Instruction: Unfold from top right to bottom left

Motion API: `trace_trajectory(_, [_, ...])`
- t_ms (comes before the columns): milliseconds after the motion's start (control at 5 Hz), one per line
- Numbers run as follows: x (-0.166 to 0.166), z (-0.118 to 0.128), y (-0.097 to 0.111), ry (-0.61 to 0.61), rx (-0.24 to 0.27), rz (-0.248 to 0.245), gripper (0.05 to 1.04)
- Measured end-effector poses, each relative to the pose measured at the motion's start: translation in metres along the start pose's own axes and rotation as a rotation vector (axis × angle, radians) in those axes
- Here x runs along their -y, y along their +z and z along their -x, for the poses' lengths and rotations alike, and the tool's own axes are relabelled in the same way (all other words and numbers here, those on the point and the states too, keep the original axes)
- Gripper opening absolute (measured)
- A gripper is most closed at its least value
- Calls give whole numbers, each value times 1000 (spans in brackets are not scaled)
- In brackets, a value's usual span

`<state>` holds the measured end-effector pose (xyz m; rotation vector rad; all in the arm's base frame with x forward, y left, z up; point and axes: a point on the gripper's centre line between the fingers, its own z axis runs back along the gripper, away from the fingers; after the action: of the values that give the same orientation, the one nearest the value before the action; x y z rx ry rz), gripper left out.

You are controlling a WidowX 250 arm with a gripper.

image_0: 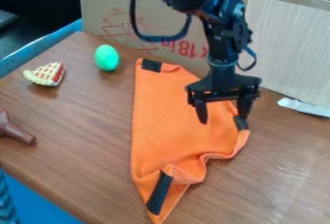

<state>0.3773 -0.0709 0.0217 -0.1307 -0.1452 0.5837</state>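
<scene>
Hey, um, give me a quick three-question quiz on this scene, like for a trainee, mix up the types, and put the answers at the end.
1. What colour is the cloth?
A) blue
B) orange
C) grey
2. True or false: the gripper hangs over the cloth with its fingers apart.
3. Which lies nearer the cloth, the green egg or the toy pie slice?

Key: 1 B; 2 true; 3 the green egg.

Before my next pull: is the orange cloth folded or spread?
Partly folded: the orange cloth bunches and curls over at its lower right.
</scene>
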Motion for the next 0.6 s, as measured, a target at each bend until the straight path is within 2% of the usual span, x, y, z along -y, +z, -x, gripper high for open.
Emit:
trace_trajectory(200, [9, -3, 2, 1, -2, 28, 1001])
trace_trajectory(400, [15, -4, -2, 7, -30, 31, 1001])
trace_trajectory(600, [19, -8, -5, 8, -32, 31, 1001])
